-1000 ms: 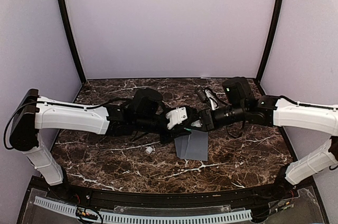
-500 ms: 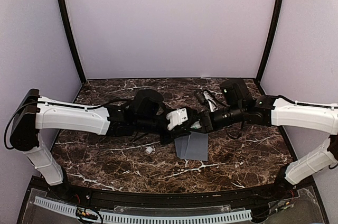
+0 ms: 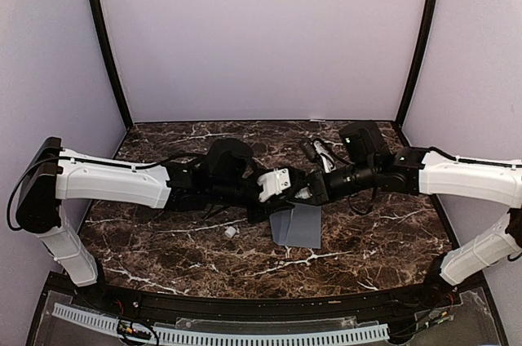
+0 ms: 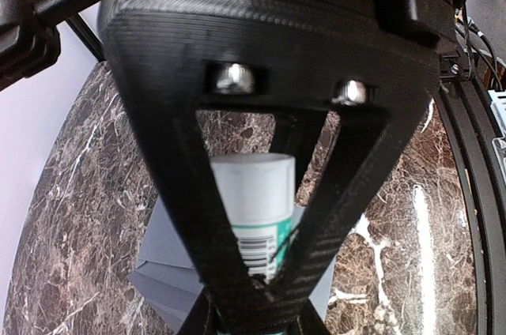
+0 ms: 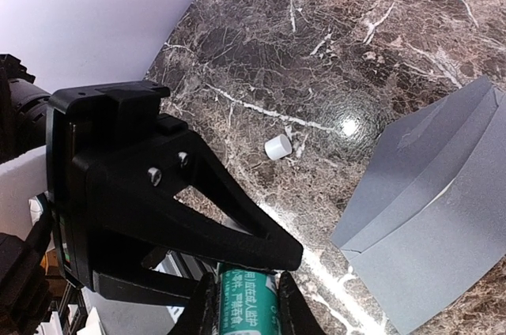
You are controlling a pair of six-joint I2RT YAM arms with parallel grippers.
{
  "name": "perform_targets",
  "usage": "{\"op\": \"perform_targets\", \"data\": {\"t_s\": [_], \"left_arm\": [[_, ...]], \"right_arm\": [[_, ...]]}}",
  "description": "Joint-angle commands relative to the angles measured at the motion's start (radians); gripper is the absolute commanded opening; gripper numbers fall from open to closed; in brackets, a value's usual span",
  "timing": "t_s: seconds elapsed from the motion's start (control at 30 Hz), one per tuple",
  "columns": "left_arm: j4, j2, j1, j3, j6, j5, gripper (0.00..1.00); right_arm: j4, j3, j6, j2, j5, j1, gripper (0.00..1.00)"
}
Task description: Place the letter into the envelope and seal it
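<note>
The slate-grey envelope [image 3: 298, 225] lies flat on the marble table, its flap end toward the left; it also shows in the left wrist view [image 4: 170, 264] and the right wrist view [image 5: 443, 224]. The cream letter is not in view. A white and green glue stick [image 4: 253, 201] is held just above the envelope's far edge. My left gripper [image 3: 298, 193] is shut on the stick's green part. My right gripper [image 3: 315, 187] is shut on its green body [image 5: 245, 303]. The two grippers meet tip to tip.
A small white cap [image 3: 231, 232] lies on the table left of the envelope, also in the right wrist view [image 5: 278, 147]. Lilac walls enclose the marble table [image 3: 163, 240].
The right gripper has closed on the glue stick. The envelope and cap have not moved.
</note>
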Motion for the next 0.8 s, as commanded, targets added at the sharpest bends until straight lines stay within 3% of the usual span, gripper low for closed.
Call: {"op": "perform_targets", "data": {"t_s": [0.0,0.1,0.3,0.43,0.6,0.73,0.77], "left_arm": [[0.011,-0.003,-0.007,0.03,0.012,-0.005,0.0],[0.018,-0.008,-0.007,0.023,0.006,-0.011,0.07],[0.069,-0.026,-0.007,-0.031,-0.01,-0.024,0.45],[0.124,-0.037,-0.006,-0.075,-0.025,-0.034,0.59],[0.221,-0.025,0.023,-0.124,-0.069,-0.021,0.64],[0.319,0.011,0.077,-0.146,-0.156,-0.05,0.76],[0.341,0.02,0.088,-0.153,-0.178,-0.059,0.83]], "right_arm": [[-0.005,0.022,-0.012,-0.006,-0.002,0.007,0.01],[-0.023,0.024,-0.02,-0.016,0.015,0.007,0.0],[-0.106,0.028,-0.036,-0.081,0.13,0.006,0.0],[-0.198,0.039,-0.042,-0.122,0.264,0.005,0.0],[-0.274,0.033,-0.052,-0.181,0.41,-0.003,0.0],[-0.275,0.017,-0.077,-0.201,0.419,-0.033,0.0],[-0.268,0.013,-0.084,-0.204,0.41,-0.044,0.0]]}}
